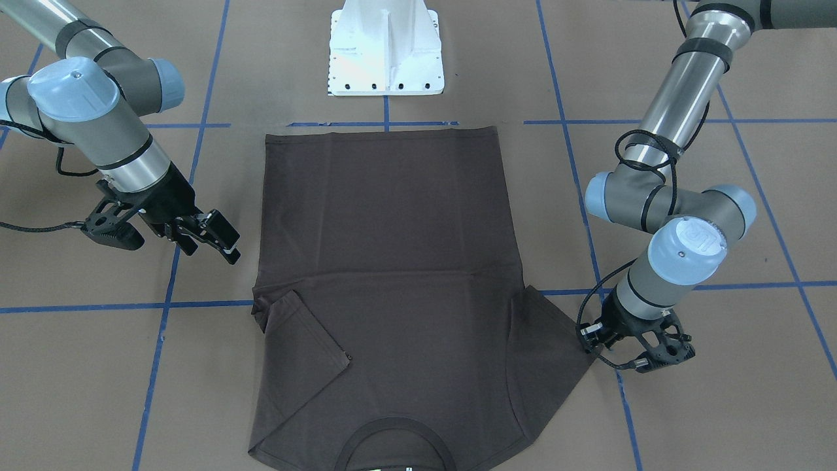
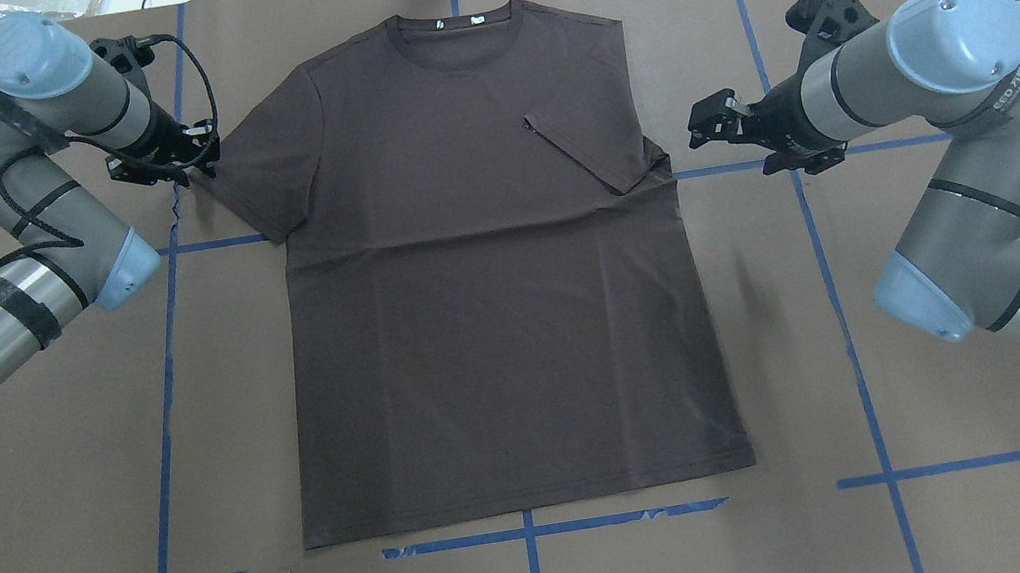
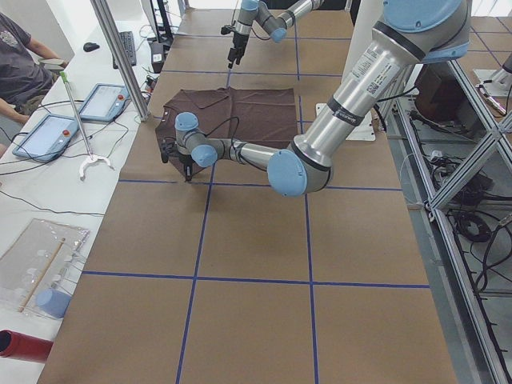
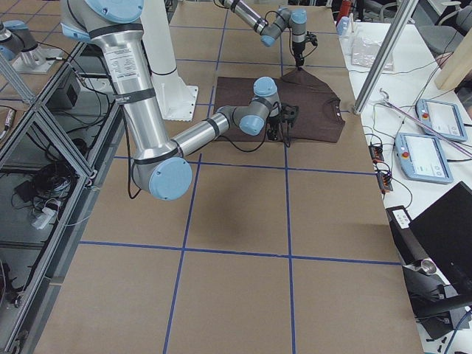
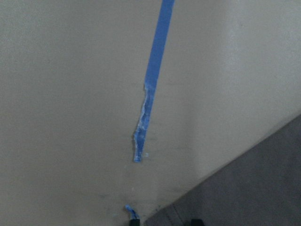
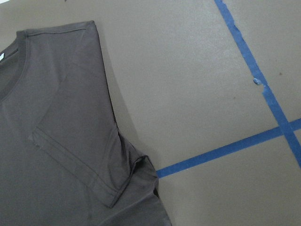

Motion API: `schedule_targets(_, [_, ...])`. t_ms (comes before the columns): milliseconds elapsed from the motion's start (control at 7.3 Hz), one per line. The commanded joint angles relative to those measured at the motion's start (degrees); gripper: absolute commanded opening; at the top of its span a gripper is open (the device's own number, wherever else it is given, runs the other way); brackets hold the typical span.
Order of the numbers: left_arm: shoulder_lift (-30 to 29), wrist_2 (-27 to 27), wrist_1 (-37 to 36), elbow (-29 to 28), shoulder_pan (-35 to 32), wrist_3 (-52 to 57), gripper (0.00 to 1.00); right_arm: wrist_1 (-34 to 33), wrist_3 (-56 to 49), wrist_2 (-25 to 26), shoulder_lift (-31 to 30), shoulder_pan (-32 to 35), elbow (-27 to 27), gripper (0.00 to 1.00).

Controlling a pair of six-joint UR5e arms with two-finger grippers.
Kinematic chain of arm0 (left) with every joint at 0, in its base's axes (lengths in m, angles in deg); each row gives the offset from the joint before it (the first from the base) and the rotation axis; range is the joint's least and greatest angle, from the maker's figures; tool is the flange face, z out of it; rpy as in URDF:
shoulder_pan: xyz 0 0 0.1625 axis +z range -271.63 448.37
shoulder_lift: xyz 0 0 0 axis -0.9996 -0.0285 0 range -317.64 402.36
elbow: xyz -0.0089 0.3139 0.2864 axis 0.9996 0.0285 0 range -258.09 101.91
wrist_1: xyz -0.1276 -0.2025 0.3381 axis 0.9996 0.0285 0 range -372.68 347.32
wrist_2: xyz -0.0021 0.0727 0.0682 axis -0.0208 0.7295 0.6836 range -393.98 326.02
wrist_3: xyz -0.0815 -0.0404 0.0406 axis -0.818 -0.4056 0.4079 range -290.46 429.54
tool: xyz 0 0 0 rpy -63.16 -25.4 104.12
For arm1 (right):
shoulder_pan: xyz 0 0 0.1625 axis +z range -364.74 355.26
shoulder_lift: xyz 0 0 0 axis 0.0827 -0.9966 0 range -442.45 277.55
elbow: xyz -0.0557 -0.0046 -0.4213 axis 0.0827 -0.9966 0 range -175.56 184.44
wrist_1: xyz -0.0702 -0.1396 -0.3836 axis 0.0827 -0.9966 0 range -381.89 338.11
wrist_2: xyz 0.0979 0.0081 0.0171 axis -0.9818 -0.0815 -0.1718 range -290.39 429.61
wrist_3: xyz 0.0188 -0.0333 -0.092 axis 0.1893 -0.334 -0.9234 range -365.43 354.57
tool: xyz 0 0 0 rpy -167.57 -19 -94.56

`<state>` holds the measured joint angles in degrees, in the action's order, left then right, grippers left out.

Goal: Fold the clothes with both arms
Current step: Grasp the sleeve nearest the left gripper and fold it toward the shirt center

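Observation:
The dark brown T-shirt [image 2: 496,329] lies flat on the brown table, collar at the far side. The sleeve on my right side is folded in over the chest [image 2: 586,149]; the other sleeve [image 2: 254,163] lies spread out. My left gripper [image 2: 198,161] is down at that spread sleeve's outer tip [image 1: 582,347], touching its hem; its jaws are partly closed and still closing. The left wrist view shows the sleeve corner [image 5: 254,188] and tape. My right gripper [image 1: 212,239] hovers open and holds nothing, a little way off the shirt's side [image 6: 61,141].
The white pedestal base [image 1: 386,52] stands at the near table edge behind the hem. Blue tape lines [image 2: 170,378] grid the table. Beyond the collar are a metal post [image 3: 120,60], tablets [image 3: 48,132] and a seated person [image 3: 16,56].

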<state>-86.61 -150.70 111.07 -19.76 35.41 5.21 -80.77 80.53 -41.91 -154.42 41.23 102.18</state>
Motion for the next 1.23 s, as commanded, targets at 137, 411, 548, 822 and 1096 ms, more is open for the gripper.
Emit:
schedule_targets(137, [-0.9,0.0,-0.2,-0.1,0.0,0.0,0.0,0.0,0.0,0.1,-0.2,0.1,0.0,1.0])
schedule_targets(411, [-2.3,-1.1,-1.0,1.3,-0.2,-0.4,0.0,0.0,0.0,-0.2,-0.2,0.1,0.0,1.0])
schedule_targets(548, [-2.8,-5.1,-3.0,4.0,-0.1,-0.9,0.0,0.0,0.0,-0.4,-0.2,0.2,0.0,1.0])
schedule_targets(822, [-8.1,-5.4,-8.3,5.1,0.9,-5.5,0.0,0.0,0.0,-0.5,-0.2,0.3,0.0,1.0])
schedule_targets(1096, [-13.4,-1.8,-7.6,-1.7,3.3,-8.4,0.0,0.0,0.0,-0.5,-0.2,0.3,-0.3,1.0])
